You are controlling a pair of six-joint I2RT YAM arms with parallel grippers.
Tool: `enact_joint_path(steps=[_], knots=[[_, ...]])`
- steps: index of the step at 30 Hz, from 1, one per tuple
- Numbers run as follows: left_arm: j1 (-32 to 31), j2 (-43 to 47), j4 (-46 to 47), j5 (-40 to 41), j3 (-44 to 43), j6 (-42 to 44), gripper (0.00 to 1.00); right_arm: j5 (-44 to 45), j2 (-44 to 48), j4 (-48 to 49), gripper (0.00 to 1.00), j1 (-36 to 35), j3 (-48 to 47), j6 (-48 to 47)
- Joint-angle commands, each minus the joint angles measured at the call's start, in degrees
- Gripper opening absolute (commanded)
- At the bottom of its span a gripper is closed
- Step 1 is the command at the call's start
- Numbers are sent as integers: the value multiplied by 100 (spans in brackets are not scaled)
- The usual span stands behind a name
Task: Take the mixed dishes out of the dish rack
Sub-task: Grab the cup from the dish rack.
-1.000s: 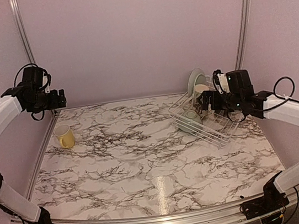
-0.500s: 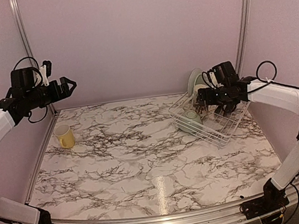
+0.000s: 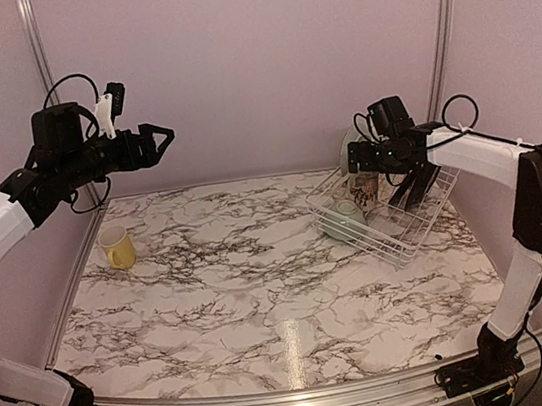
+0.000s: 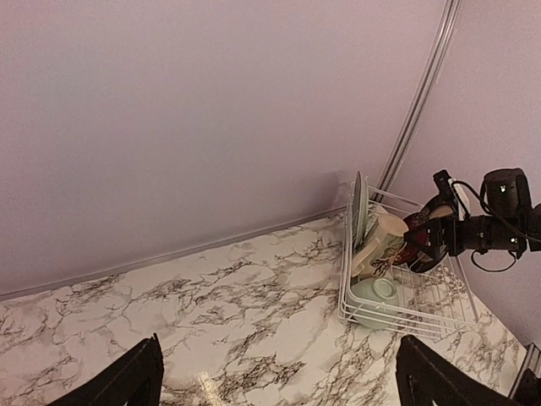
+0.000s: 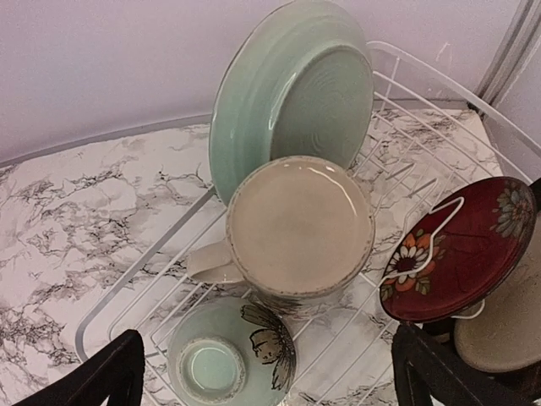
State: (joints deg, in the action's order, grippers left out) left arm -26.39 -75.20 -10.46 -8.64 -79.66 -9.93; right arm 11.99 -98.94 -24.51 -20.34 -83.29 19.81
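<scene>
The white wire dish rack [image 3: 397, 236] sits at the back right of the table. In it a pale-green plate [image 5: 296, 93] stands on edge. A cream mug [image 5: 300, 224] lies tipped in front of that plate, and a small pale-green bowl [image 5: 232, 355] rests upside down. A red flowered plate [image 5: 456, 254] leans on the rack's right side. My right gripper [image 5: 266, 381] hangs open just above the bowl and mug, holding nothing. A yellow mug [image 3: 118, 247] stands on the table at far left. My left gripper [image 3: 166, 137] is open and empty, raised high at the back left.
The marble table top [image 3: 252, 286] stretches between the yellow mug and the rack. Pale walls close in the back and both sides, with metal rails [image 3: 439, 33] in the corners. In the left wrist view the right arm [image 4: 499, 228] reaches over the rack [image 4: 406, 317].
My left arm has swung up and to the right, away from the yellow mug. My right gripper has moved back and to the left over the rack's dishes. Both stayed open.
</scene>
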Motion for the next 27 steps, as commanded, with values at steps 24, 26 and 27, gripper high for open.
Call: enact_joint_path(steps=[24, 26, 27], knots=[[-85, 546, 220, 610, 916, 616, 98, 172, -1703, -225, 95, 399, -1625, 12], [-85, 550, 228, 618, 931, 615, 98, 135, -1781, -221, 93, 399, -1655, 32], [-83, 544, 235, 614, 933, 620, 98, 133, -1813, -214, 91, 399, -1668, 38]])
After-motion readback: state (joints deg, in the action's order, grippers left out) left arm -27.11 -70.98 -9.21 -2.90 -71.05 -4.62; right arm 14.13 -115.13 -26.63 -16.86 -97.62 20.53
